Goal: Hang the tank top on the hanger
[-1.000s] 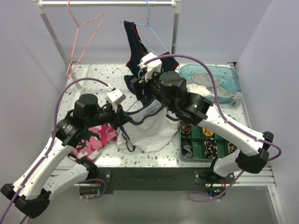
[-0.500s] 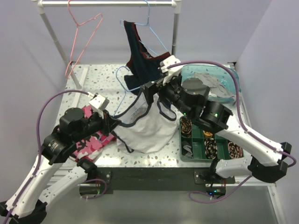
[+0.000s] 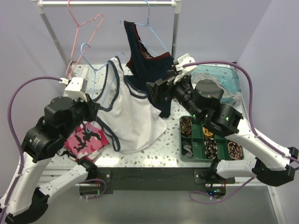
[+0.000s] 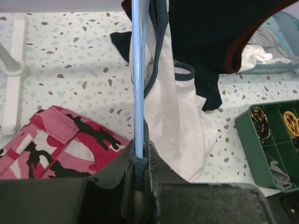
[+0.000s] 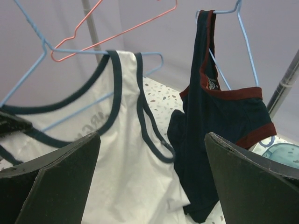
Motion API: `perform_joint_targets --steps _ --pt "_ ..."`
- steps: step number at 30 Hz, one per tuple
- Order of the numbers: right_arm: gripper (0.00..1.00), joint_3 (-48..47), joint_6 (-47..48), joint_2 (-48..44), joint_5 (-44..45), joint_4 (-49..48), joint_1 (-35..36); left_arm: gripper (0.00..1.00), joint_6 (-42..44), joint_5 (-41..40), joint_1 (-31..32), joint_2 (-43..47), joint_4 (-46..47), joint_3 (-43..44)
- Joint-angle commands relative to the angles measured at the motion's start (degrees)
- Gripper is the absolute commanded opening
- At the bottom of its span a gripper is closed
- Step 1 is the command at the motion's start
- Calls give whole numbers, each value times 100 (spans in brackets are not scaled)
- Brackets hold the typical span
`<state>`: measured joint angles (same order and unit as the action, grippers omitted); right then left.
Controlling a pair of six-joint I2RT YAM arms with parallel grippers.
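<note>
The white tank top with navy trim hangs on the light blue wire hanger, lifted above the table left of centre. My left gripper is shut on the hanger's wire together with a fold of navy trim, seen pinched between the jaws. One strap lies over the hanger; the other strap is held at the hanger by my left gripper. My right gripper stands wide open and empty just right of the tank top, its fingers apart from the cloth.
A dark navy top with red trim hangs on another blue hanger from the rail, close behind the right gripper. A pink hanger hangs at left. Pink camouflage garment, green compartment tray and blue-green bin are on the table.
The left arm has raised the hanger and tank top up and to the left. The right gripper has opened a little wider and drawn back to the right.
</note>
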<state>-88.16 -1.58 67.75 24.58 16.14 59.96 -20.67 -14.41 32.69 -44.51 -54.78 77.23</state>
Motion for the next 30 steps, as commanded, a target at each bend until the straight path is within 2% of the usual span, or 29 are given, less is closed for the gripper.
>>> perform_joint_targets --steps 1,7,12,14,18,24,30 --pt "99 -298 -114 -77 153 -23 -2 0 10 -905 -8 -619 126 766" --pt "99 -527 -158 2 126 108 -2 0 317 -1378 -8 -1586 21 2047" --pt "98 -676 -132 19 161 179 -2 0 484 -1503 -148 -2237 -199 2674" --pt "99 -694 -132 -7 179 179 -2 0 563 -1170 -341 -2386 -147 2666" --pt "99 -624 -140 -77 223 118 -2 0 765 -247 -1131 -2440 397 2350" --pt "99 -334 -193 -279 389 65 6 0 897 315 -1414 -2703 767 2516" --pt "99 237 -298 -665 671 -32 -2 0 1029 474 -1476 -3195 741 3095"
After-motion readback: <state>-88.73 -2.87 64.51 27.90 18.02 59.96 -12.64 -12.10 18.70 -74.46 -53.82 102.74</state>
